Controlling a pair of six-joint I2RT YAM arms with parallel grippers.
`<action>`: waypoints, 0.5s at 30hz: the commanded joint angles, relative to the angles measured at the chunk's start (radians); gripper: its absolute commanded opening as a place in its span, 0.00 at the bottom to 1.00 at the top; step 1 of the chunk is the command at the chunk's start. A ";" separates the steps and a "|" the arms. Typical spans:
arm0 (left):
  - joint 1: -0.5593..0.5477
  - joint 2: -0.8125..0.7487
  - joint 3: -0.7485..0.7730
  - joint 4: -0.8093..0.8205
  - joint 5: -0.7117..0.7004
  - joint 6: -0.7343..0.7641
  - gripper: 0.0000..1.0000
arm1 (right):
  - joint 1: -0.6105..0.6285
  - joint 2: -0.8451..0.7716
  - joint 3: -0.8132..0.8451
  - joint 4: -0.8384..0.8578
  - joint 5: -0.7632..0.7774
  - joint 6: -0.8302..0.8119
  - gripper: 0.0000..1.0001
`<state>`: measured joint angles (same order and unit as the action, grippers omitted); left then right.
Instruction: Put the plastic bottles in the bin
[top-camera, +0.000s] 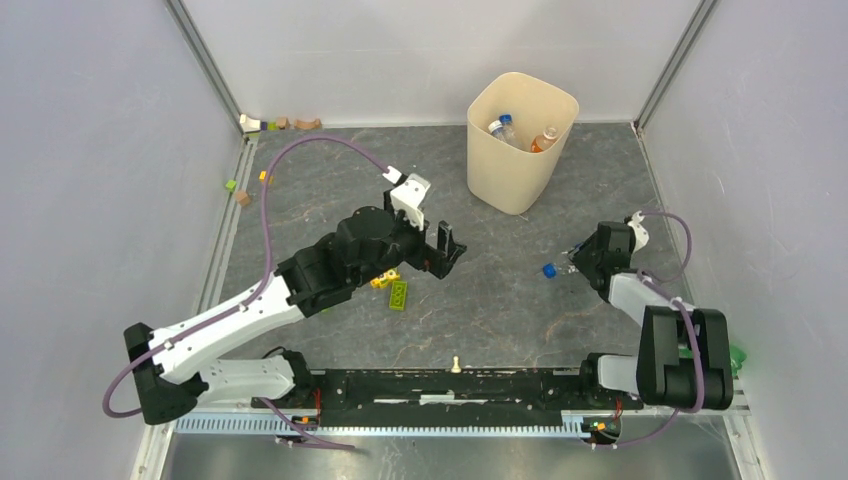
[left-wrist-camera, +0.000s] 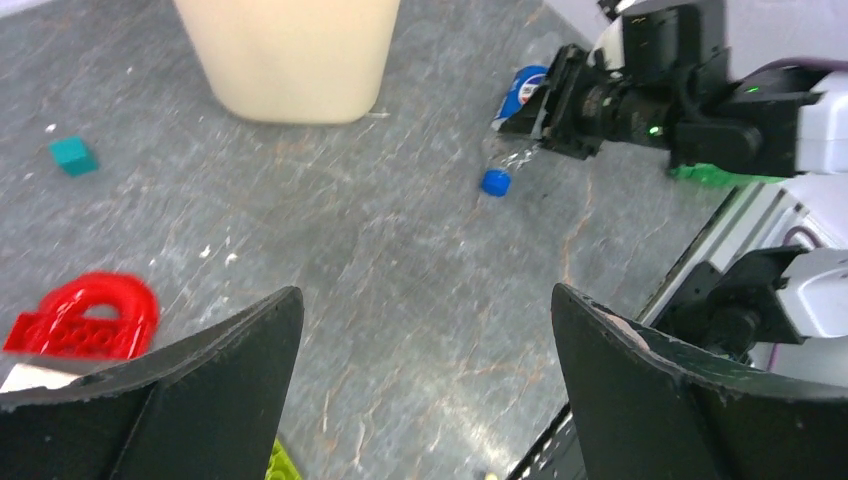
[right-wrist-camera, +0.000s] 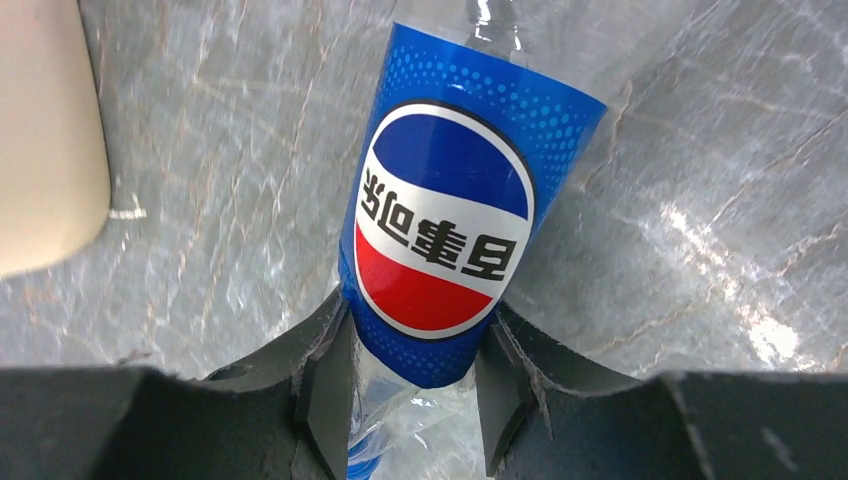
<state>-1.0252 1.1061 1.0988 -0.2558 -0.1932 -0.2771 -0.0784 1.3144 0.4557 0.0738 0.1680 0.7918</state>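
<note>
Right wrist: Pepsi bottle (Chinese lettering, inverted) in right hand

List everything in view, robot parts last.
bin: one, cream, far centre
clear bottle: one, blue cap, in bin
orange bottle: one, orange, in bin
Pepsi bottle: one, blue label, in right gripper
brick: one, green, mid-table
yellow piece: one, yellow, beside brick
red piece: one, red, near left gripper
teal cube: one, teal, near bin
blocks: several, mixed, far-left corner and left edge
peg: one, brass, near edge
table: one, grey
left gripper: one, black, open, mid-table
right gripper: one, black, shut on Pepsi bottle
</note>
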 joint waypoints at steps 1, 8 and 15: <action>-0.006 -0.062 0.082 -0.190 -0.055 0.003 1.00 | 0.008 -0.067 -0.056 -0.061 -0.087 -0.162 0.00; -0.006 -0.142 0.024 -0.313 -0.210 0.151 1.00 | 0.025 -0.246 0.023 -0.181 -0.107 -0.316 0.00; -0.006 -0.196 -0.102 -0.238 -0.267 0.173 1.00 | 0.051 -0.417 0.206 -0.196 -0.207 -0.413 0.00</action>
<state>-1.0275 0.9249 1.0481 -0.5224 -0.4084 -0.1665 -0.0433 0.9630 0.5167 -0.1448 0.0326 0.4736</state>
